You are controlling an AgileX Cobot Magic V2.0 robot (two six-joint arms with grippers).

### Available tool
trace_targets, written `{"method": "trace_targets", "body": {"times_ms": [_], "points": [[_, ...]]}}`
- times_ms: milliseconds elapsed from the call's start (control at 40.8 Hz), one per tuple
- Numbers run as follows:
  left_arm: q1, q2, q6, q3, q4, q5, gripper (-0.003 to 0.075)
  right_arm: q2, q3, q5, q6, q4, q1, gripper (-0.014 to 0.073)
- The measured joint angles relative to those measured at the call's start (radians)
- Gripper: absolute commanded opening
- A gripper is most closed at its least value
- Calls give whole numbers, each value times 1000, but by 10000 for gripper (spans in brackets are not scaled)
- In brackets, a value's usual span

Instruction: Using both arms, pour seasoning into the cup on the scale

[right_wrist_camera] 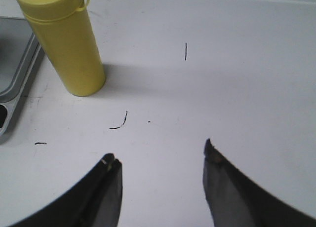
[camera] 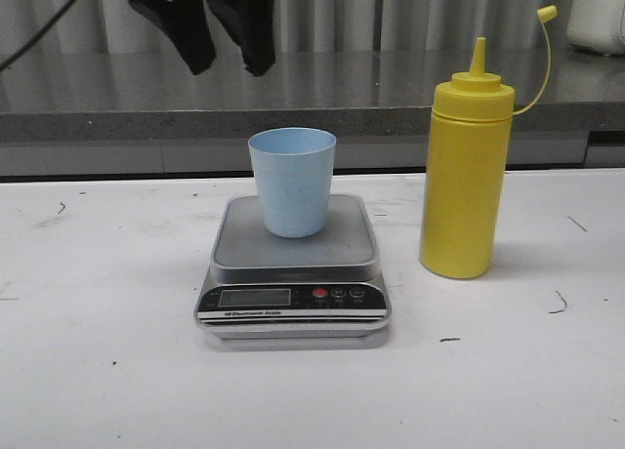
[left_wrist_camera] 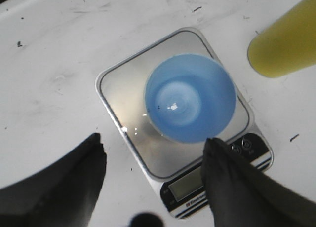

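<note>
We find the scale (camera: 293, 273) centred on the white tabletop (camera: 98, 371), with bare surface on all sides. The cup (camera: 291, 181) stands upright on the steel platform, near its middle and inside every edge. The seasoning (camera: 466, 176) stands upright on the tabletop just beside the scale, apart from it, cap hanging from its tether. Above the cup, we see the left gripper (left_wrist_camera: 153, 143) with jaws part open, narrower than the cup rim, holding nothing. The right gripper (right_wrist_camera: 160, 155) hangs over bare tabletop near the seasoning, jaws part open and empty. A grey counter (camera: 322, 98) runs behind the tabletop. Small dark marks dot the surface.
</note>
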Motion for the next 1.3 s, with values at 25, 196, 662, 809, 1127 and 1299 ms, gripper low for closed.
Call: {"method": "trace_targets", "body": {"times_ms": [25,196,662,809,1127,1299], "points": [[0,-12,0,14,8,-3,419,0,0,0,0,0,0,405],[2,-173,1,174,35,-37,419,0,0,0,0,0,0,405],[4,-706,1,611,37,-163,419,0,0,0,0,0,0,405],[4,-880,1,737,37,-199,419,0,0,0,0,0,0,405],[4,-1180,1,923,37,-217,419,0,0,0,0,0,0,405],[4,-1208,1,949,37,-239,419,0,0,0,0,0,0,405]]}}
